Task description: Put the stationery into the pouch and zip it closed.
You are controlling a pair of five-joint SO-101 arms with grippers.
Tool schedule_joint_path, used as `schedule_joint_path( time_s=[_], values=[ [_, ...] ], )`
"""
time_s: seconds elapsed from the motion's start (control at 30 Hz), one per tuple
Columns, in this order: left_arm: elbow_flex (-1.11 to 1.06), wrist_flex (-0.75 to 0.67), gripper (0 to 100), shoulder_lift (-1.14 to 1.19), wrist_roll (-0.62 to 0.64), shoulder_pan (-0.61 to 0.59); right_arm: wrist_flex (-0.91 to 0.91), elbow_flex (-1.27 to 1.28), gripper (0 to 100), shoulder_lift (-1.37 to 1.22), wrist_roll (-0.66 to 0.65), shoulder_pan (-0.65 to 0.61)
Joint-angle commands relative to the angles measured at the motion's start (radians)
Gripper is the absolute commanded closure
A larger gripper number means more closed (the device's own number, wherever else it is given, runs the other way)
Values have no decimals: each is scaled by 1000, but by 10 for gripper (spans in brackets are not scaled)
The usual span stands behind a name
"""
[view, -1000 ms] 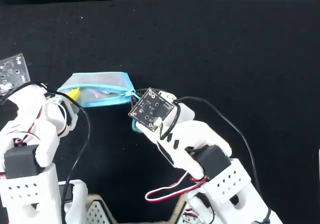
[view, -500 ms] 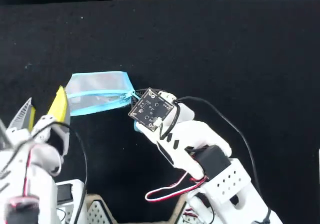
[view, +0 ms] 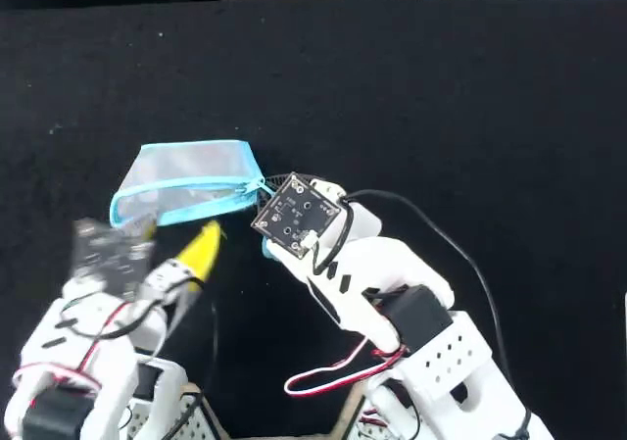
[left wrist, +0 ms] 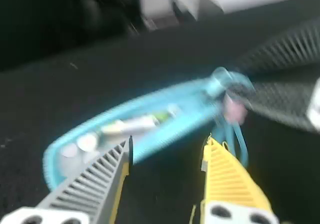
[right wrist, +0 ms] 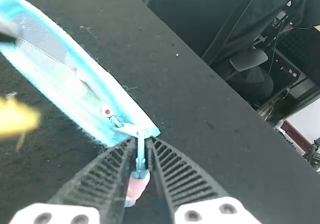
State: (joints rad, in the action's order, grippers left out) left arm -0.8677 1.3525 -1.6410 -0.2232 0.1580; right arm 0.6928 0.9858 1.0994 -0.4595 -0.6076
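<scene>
Pouch (view: 186,180) is held up above the black table (view: 441,117), long axis running side to side across my high view; its zip-pull corner points at the right arm, its gaping mouth at the left arm. Right pincer (right wrist: 141,141) is clenched on the zip pull (right wrist: 136,184), a blue cord with a pink bead; the cord runs straight back between the jaws. Left pincer (left wrist: 169,146) is released, grey and yellow jaws spread with nothing between them, hovering just beside the mouth; stationery (left wrist: 135,124) sits inside along the pouch's length.
</scene>
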Motion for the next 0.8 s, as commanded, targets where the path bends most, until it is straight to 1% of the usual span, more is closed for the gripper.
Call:
schedule_joint_path(
  time_s=[0.0,0.17,0.3,0.43,0.5,0.6,0.67,0.77],
  values=[
    [124,83,761,100,-61,62,-26,-8,988,15,-2,-12],
    [136,109,761,160,-87,62,-26,-7,988,15,-2,-12],
    [102,75,761,199,-101,54,-26,-7,988,15,-2,-12],
    [59,-38,761,244,-97,-62,-26,-7,988,15,-2,-12],
    [31,-118,761,261,-55,-139,-26,-7,988,15,-2,-12],
    [2,-218,761,265,66,-225,-26,-7,988,15,-2,-12],
    [-2,-250,761,267,126,-245,-26,-8,988,15,-2,-12],
    [-7,-270,761,273,181,-246,-29,-12,988,15,0,-14]
  ],
)
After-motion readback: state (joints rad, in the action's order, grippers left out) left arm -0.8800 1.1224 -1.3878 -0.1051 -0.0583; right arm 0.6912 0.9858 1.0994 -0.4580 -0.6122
